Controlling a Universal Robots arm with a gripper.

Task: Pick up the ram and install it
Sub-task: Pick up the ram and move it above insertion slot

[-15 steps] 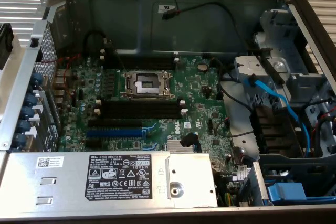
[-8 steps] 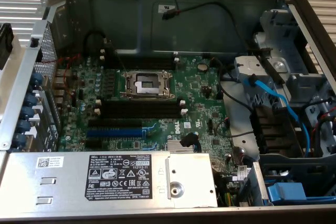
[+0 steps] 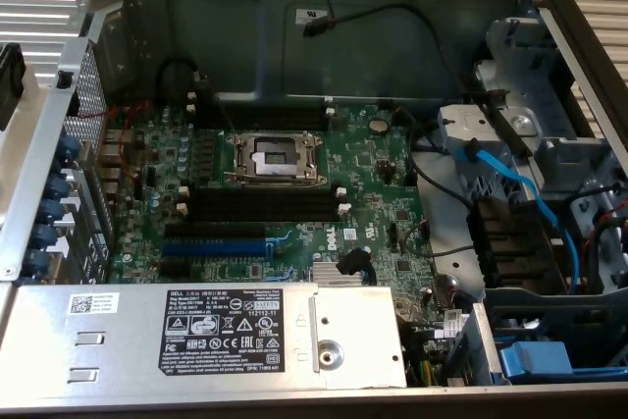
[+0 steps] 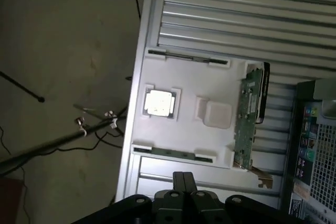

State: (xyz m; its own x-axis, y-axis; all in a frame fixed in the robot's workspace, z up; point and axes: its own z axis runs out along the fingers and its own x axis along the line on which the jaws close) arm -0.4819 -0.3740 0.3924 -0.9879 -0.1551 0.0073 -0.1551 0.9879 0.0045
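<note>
In the wrist view a white tray (image 4: 189, 85) lies on a ribbed aluminium table. A ram (image 4: 173, 153) stands on edge in a holder on the tray side nearest my gripper, a thin dark green stick. A second thin dark stick (image 4: 186, 57) sits in the holder on the far side. My gripper (image 4: 184, 176) hangs above the table just off the tray's near side, its black fingers shut together with nothing between them. In the exterior view the open computer case shows the motherboard (image 3: 373, 179) with long black memory slots (image 3: 260, 205) with white end clips, and nothing in them.
The tray also holds a square silver processor (image 4: 159, 102) and a wider green card (image 4: 249, 119) with a gold bracket. The computer case's rear panel (image 4: 315, 145) adjoins the tray. In the case are the CPU socket (image 3: 273, 156), a blue expansion slot (image 3: 214, 247), blue cables (image 3: 510, 183) and the power supply (image 3: 196, 336).
</note>
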